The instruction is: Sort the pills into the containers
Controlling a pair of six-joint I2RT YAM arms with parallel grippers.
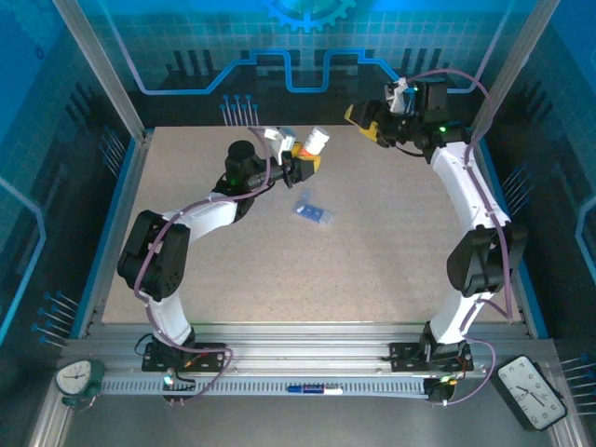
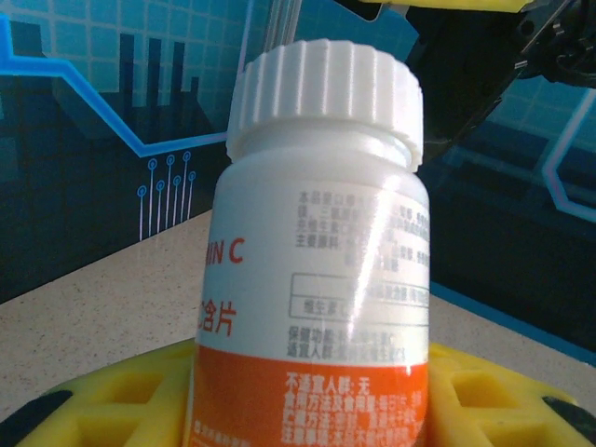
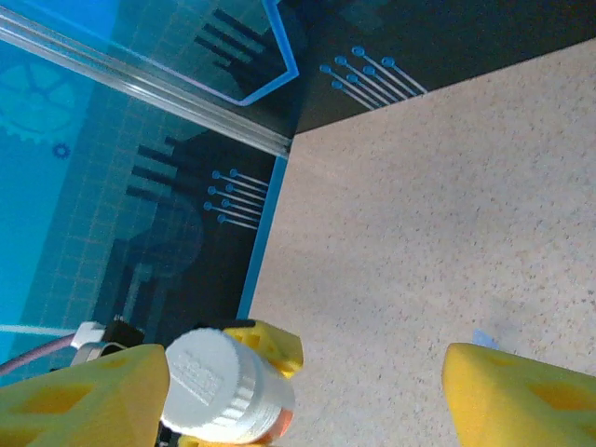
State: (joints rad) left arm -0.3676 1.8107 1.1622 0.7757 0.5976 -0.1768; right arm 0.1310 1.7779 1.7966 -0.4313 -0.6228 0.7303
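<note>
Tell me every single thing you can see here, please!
bottle: one, white and orange with a white cap, held up over the far middle of the table
pill box: one, blue, lying flat near the middle of the table
table: one, speckled beige
clocks: two, white faces, one round at the near left, one squarish at the near right
left arm, right arm: two, white and black
left jaws: yellow, shut on the bottle
right jaws: yellow, open, near the bottle's cap
</note>
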